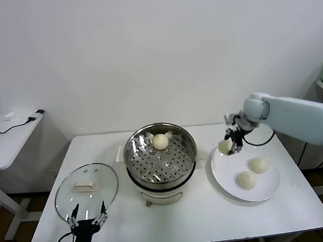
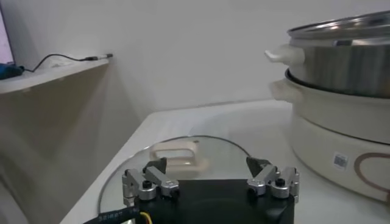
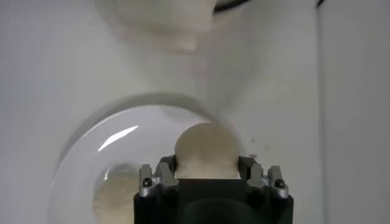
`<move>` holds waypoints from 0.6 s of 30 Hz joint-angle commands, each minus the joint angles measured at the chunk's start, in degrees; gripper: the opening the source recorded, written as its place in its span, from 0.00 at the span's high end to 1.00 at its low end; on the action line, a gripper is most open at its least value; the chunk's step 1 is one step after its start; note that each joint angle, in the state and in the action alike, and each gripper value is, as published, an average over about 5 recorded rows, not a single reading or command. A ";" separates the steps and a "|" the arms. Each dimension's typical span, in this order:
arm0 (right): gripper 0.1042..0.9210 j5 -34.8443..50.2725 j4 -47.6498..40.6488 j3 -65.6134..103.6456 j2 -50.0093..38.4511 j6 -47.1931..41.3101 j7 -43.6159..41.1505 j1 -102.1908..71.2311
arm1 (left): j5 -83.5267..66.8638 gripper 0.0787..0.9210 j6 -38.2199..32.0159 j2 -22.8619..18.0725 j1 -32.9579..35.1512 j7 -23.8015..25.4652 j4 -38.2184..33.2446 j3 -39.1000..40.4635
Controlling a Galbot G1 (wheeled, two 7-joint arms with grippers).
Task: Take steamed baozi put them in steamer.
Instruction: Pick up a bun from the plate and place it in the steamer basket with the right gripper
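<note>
1. Head view: the steamer [image 1: 161, 161] stands mid-table with its perforated tray bare to the air, because its glass lid [image 1: 86, 188] lies flat on the table to its left, out of the way of loading. One baozi [image 1: 161, 141] already sits on the tray toward the far side, which leaves the nearer holes free for more. The right gripper [image 1: 228, 144] is clenched on a second baozi [image 1: 225, 146] at the plate's [image 1: 265, 193] far-left rim, the side nearest the pot, so the carry across looks short. Two more buns [image 1: 253, 173] wait on the plate, just beside each other. The left gripper [image 1: 88, 219] hangs idle at the table's near edge beside the lid, well apart from the work.

2. Left wrist view: the left gripper [image 2: 209, 172] has its jaws spread and holding nothing; beyond them lies the glass lid [image 2: 183, 159] with its white handle up, and the steamer [image 2: 341, 73] rises on its white base to one side.

3. Right wrist view: the right gripper [image 3: 210, 167] has both fingers pressed on the flanks of the held baozi [image 3: 206, 146], a sideways pinch that suits a soft dome. The plate [image 3: 103, 146] shows below it, with another bun [image 3: 113, 195] partly hidden behind the gripper body.
</note>
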 commanded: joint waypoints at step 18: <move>0.33 26.10 6.51 -2.19 28.38 -14.15 12.35 4.73 | -0.06 0.12 0.20 0.05 0.89 0.16 -1.78 0.54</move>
